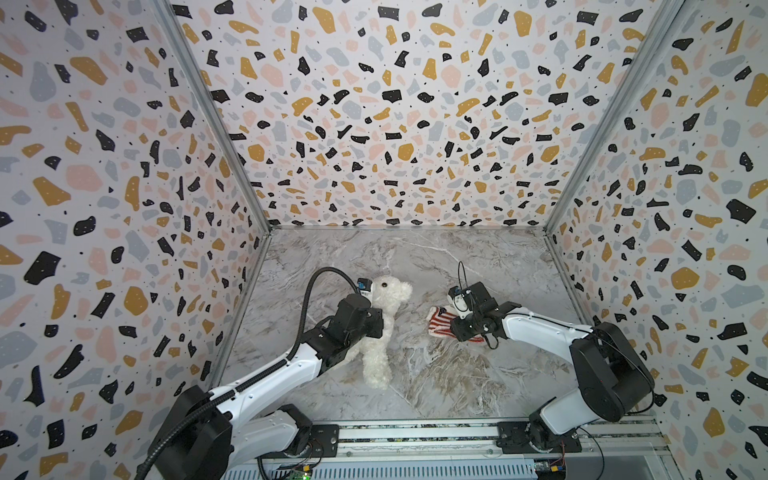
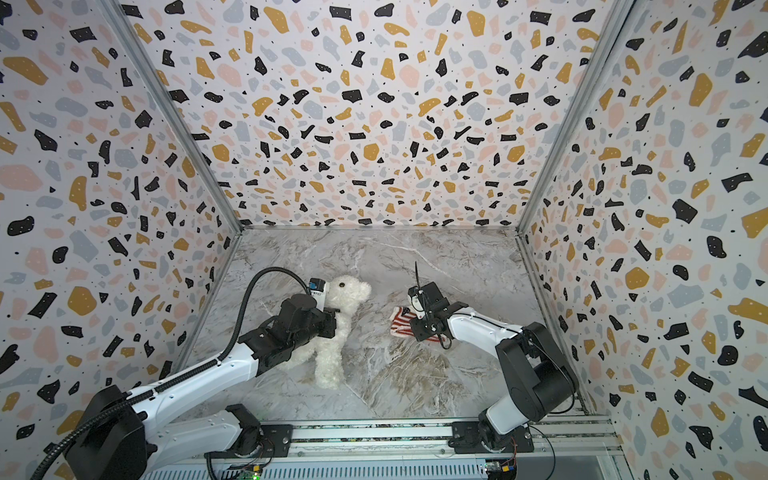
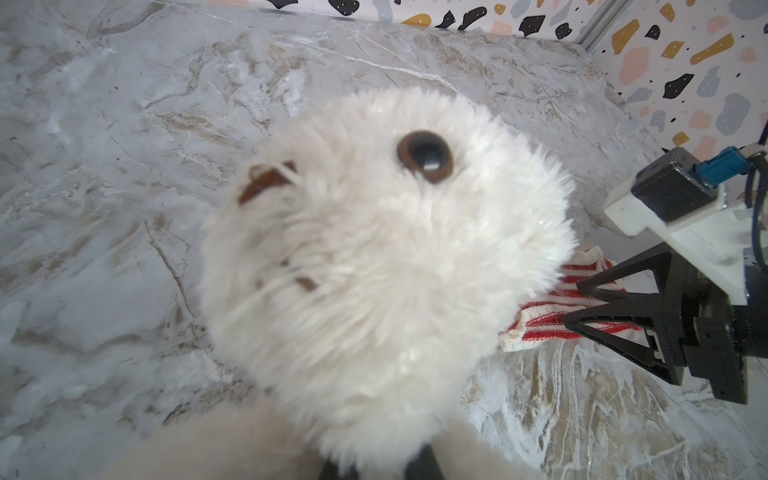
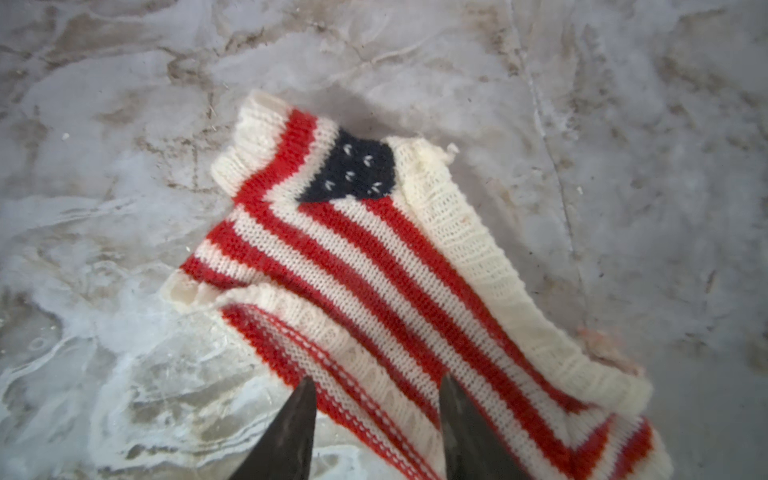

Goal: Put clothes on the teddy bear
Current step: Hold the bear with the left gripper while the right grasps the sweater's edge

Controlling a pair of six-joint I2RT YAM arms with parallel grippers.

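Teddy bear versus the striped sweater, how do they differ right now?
The teddy bear is fluffy, plain white; the sweater is flat knit, red-and-white striped with a navy patch. The left gripper pinches the teddy bear's neck, head raised; the sweater lies under the right gripper, jaws parted. Both rest on the marble table.

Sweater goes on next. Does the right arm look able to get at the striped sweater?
Probably yes: the right gripper hangs right over the sweater, jaws apart astride its fabric, nothing in between.

No legible text, label, brand, number (sweater [image 4: 374,270] bears flag motif only).
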